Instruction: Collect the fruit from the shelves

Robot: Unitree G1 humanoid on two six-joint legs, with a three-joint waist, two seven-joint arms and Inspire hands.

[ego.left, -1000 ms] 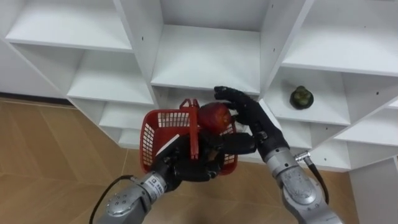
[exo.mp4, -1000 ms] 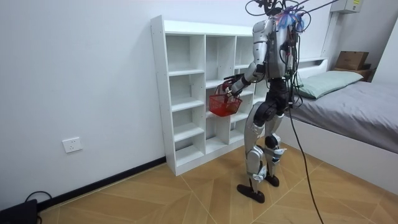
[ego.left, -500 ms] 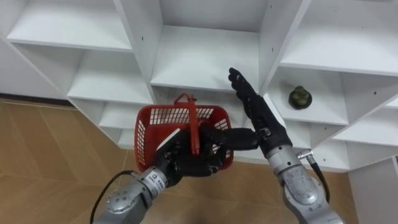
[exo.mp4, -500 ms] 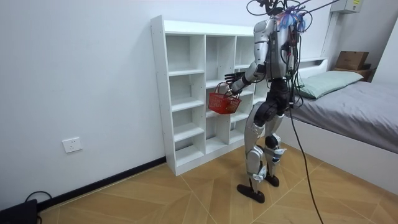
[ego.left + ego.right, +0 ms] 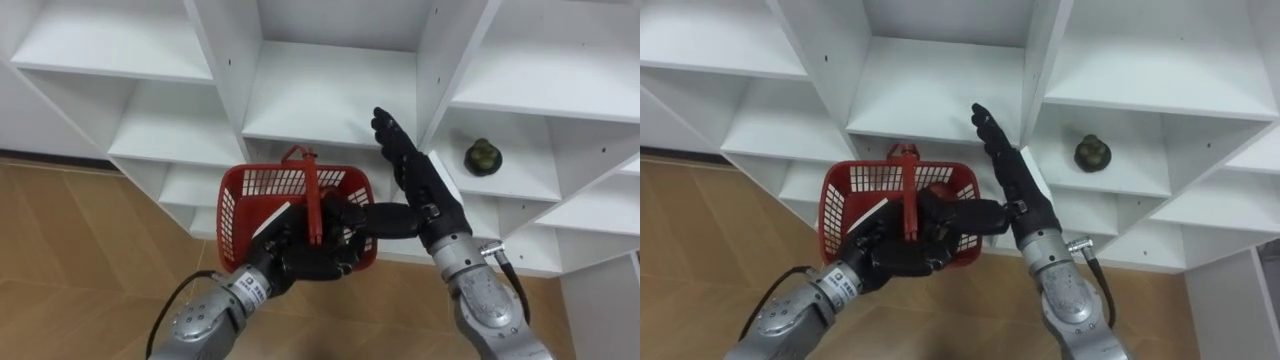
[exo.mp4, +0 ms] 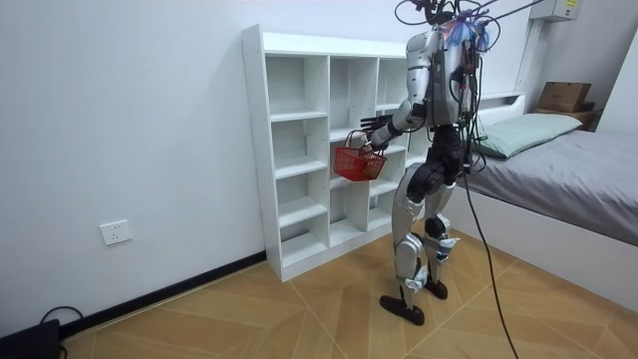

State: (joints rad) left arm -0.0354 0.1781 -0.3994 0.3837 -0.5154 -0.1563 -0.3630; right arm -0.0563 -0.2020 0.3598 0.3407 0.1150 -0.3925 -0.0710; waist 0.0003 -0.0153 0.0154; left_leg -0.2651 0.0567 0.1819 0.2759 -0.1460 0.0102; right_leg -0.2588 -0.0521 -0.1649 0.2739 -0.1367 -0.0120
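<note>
Hovering right hand (image 5: pixel 420 192), fingers (image 5: pixel 392 142) straight.

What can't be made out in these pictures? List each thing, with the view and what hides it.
1. Inside of the red basket: in both eye views its mesh wall and the left hand, curled round its handle, hide the bottom, so the red fruit inside is only partly seen.
2. Dark green fruit on the closet shelf: too small in the eye views to name its kind.
3. Room view: basket contents too far off.
</note>
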